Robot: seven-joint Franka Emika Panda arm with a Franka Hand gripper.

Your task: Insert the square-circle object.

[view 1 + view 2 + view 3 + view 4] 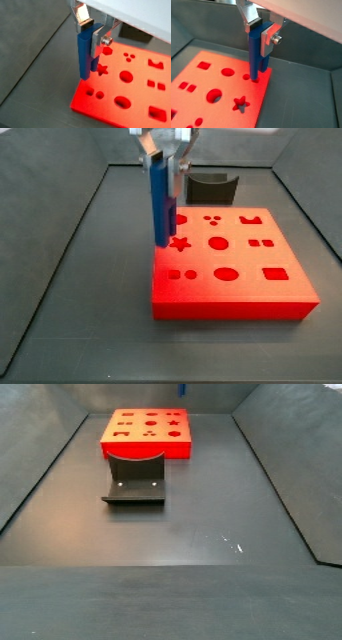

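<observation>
Both wrist views show the tool (92,26) clamped on the top of the square-circle object (85,52), hanging upright over the red block (133,85) edge; this slender peg looks light, stiff, probably slippery, so gripping high seems suitable.

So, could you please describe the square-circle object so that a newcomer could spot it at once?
Find the red block with shaped cutouts on the dark floor. Above its edge hangs the end effector, holding the square-circle object upright. It is the only bright blue piece: a long slender peg, unlike the dark grey holder behind the block.
</observation>
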